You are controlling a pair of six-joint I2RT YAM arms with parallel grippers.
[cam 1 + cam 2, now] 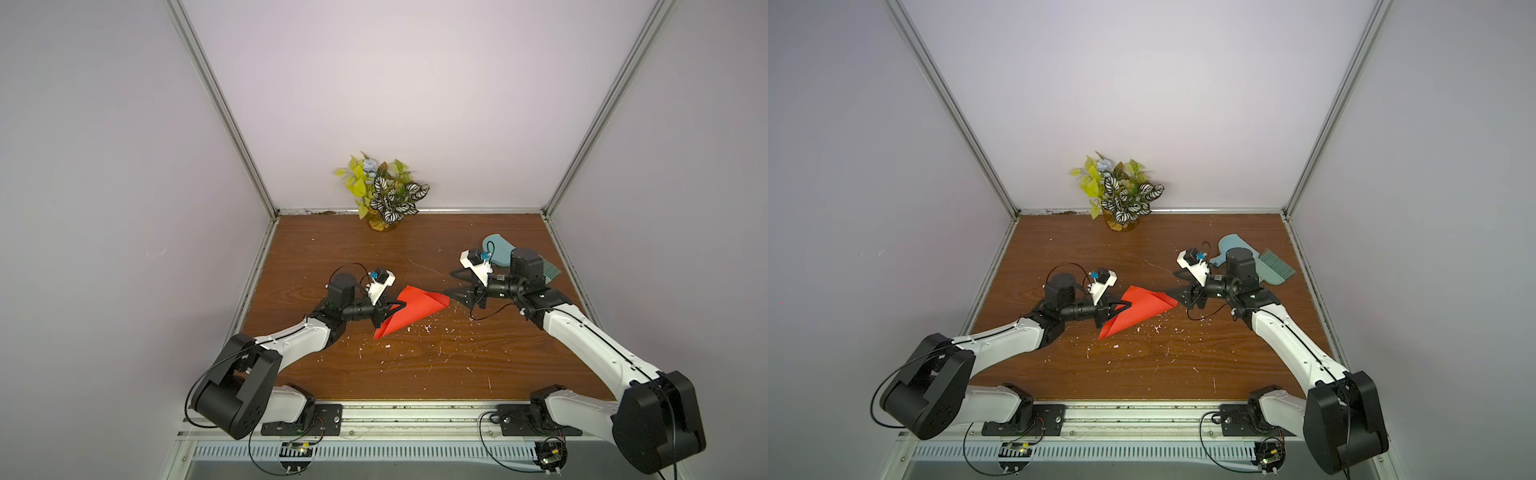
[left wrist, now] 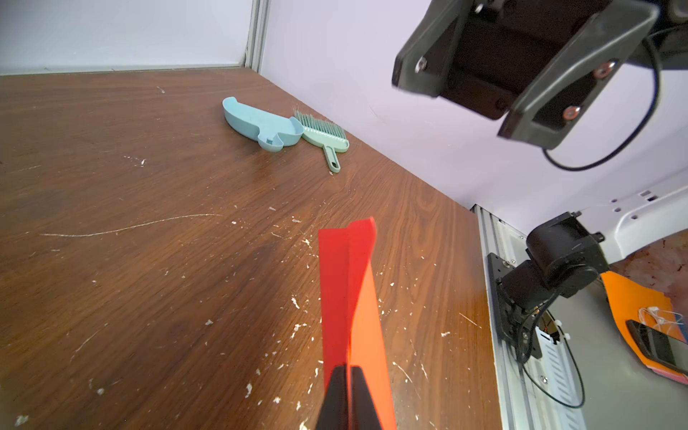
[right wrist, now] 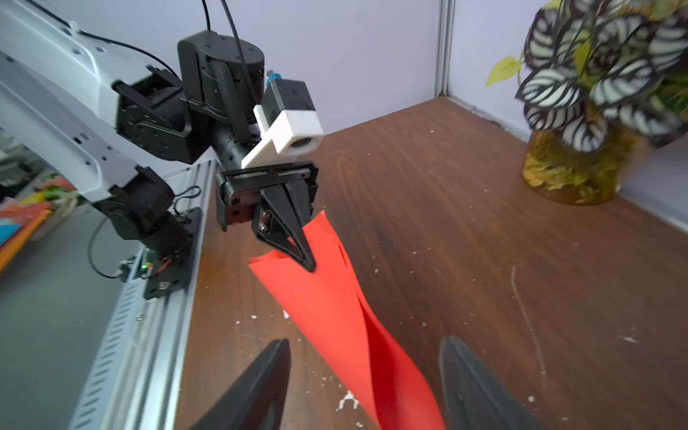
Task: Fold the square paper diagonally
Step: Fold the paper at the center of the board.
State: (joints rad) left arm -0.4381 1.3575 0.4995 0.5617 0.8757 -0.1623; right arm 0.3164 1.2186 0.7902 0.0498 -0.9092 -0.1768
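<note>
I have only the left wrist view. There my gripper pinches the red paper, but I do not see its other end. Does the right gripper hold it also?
Observer: No. In the right wrist view the right gripper stands wide open, and the end of the square paper lies below its jaws.
Operator: Is the fold finished, then?
Observer: It seems not. In both top views the square paper is doubled over into a rough triangle, but the layers do not look pressed flat.

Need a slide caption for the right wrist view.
The left gripper pinches one end of the loosely folded square paper; the other end is free below the open right gripper.
</note>
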